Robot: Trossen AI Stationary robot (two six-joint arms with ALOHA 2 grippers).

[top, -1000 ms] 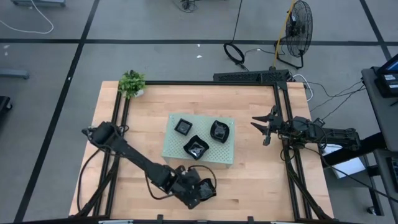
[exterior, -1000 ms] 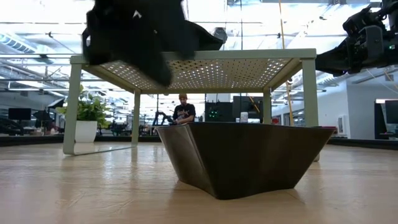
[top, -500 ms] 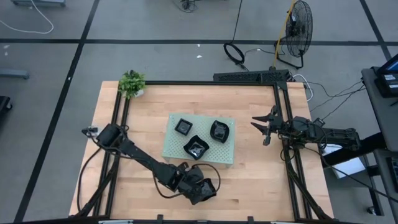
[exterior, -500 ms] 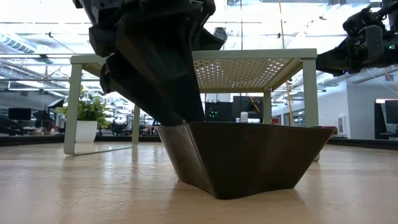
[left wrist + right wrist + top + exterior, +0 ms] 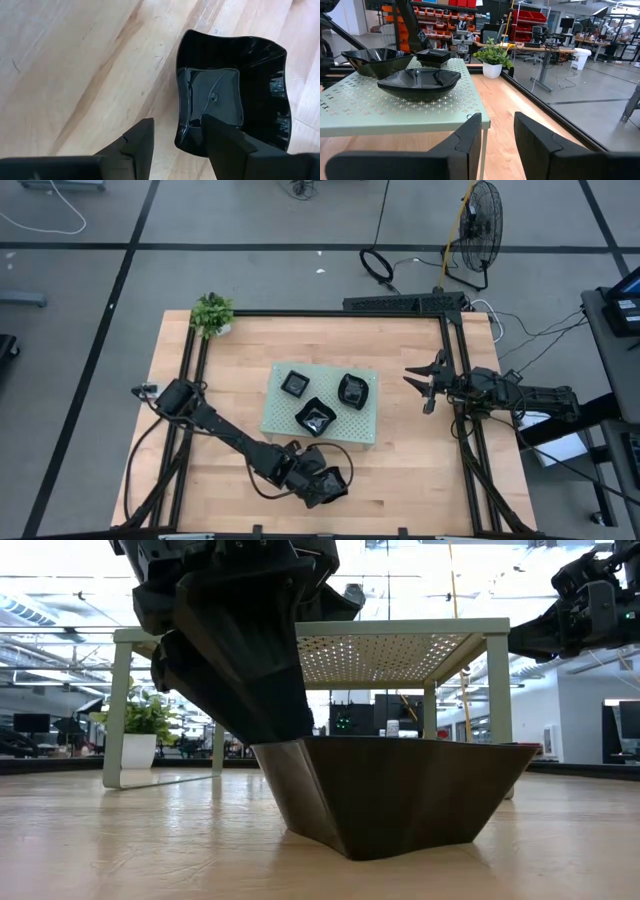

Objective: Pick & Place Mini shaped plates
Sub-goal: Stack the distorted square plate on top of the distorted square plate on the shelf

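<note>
A wavy-edged square black dish (image 5: 232, 95) sits on its base on the wood near the table's near edge (image 5: 338, 480), and it fills the low view (image 5: 400, 790). My left gripper (image 5: 177, 145) hangs over it, open, with one finger (image 5: 220, 142) over the hollow and the other (image 5: 132, 147) outside the wall (image 5: 179, 127). Three more black dishes (image 5: 295, 383) (image 5: 354, 390) (image 5: 316, 417) rest on the pale green perforated board (image 5: 280, 415). My right gripper (image 5: 425, 385) waits open by the table's right edge. My left gripper (image 5: 285, 735) comes at the dish from above, pointing down, one finger inside the hollow and one outside the wall nearest the arm. I cannot tell whether either finger touches that wall. The dish stands flat on the table.
The green board stands on legs like a small table (image 5: 400, 635) just beyond the dish. A potted plant (image 5: 211, 313) is at the far left corner. Black frame rails (image 5: 455, 380) run along the table's sides. A person (image 5: 295, 718) sits in the room behind.
My left gripper has come down from above the dish until its fingers reach the dish's rim, then held nearly still. The dish has stayed in place.
</note>
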